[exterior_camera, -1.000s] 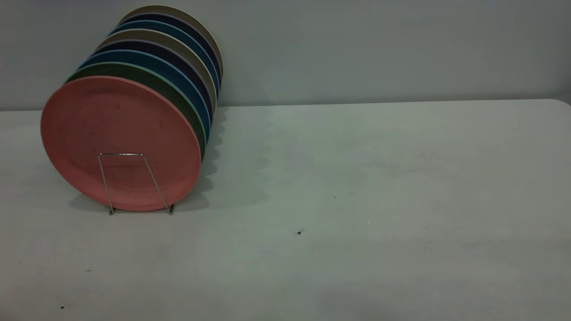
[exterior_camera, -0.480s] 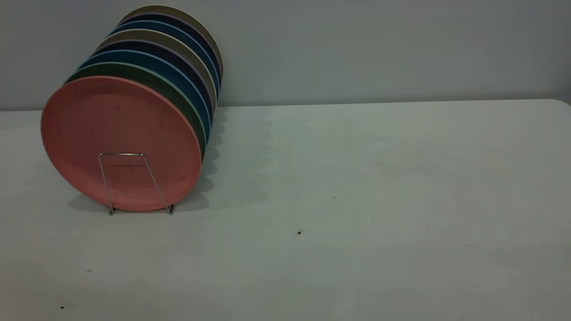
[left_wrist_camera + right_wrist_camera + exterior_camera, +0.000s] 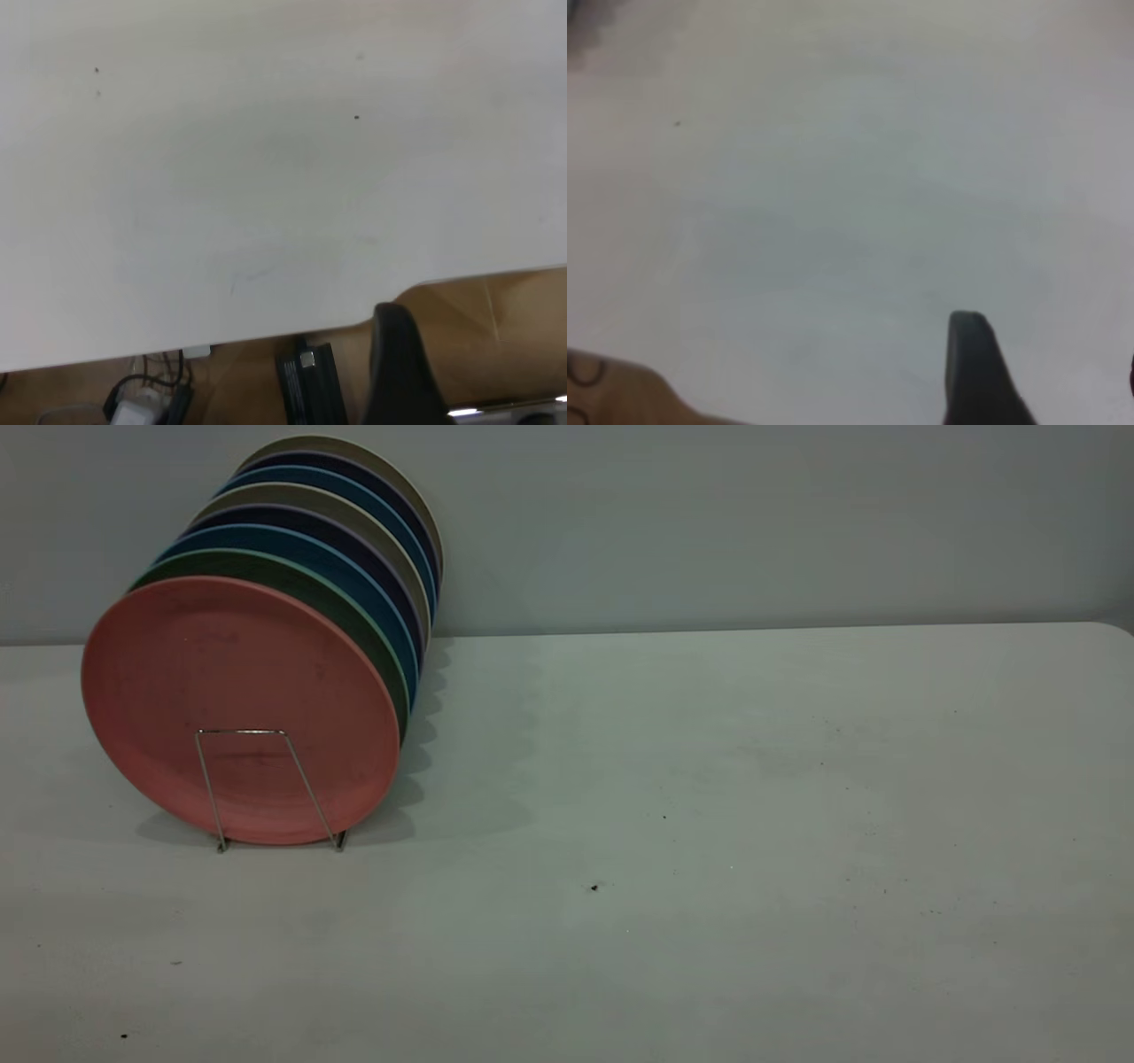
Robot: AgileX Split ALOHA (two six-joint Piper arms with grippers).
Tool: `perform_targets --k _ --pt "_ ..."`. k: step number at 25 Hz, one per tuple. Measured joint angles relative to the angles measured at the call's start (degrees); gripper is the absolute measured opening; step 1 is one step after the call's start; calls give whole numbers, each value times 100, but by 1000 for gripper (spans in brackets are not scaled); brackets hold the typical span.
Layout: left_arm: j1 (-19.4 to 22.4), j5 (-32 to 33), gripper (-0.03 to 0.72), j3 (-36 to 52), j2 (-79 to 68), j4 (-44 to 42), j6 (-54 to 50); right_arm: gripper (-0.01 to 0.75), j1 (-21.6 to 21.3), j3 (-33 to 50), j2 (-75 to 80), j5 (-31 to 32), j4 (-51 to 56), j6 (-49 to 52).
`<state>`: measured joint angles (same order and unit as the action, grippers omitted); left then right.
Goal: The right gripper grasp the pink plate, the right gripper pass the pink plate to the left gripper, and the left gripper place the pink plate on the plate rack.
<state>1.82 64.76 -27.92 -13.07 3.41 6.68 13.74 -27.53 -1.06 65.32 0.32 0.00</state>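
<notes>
— Where is the round salmon-pink plastic plate (image 3: 239,691)?

— At the very front of the thin silver wire plate rack (image 3: 241,732), on edge and leaning back a little. One trapezoid wire loop crosses its lower face. The rack sits at the left of the pale grey bench (image 3: 709,779), near the grey wall.

— How many plates in all?

— Eight, going by the rims. Behind the pink one come a green plate (image 3: 292,576), then a blue, a dark navy and a beige, then another blue, another navy and another beige. So that is one pink, one green, two blue, two navy and two beige. They overlap closely in one slanted row.

— And the two arms?

— The left pincer (image 3: 399,354) shows as one dark tip over the bench's edge, with brown floor and a tangle of cables (image 3: 142,407) below. The right pincer (image 3: 970,354) shows as a dark tip above bare bench surface. For both, I cannot tell whether they stand apart or together. Neither touches a plate.
</notes>
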Motion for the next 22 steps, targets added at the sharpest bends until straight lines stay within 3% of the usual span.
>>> perform_targets --k 16,22 --pt "-11 0 499 5 83 4 -18 429 -15 0 0 0 9 0" --pt "-31 -4 499 5 477 15 -20 429 -915 0 0 0 49 0"
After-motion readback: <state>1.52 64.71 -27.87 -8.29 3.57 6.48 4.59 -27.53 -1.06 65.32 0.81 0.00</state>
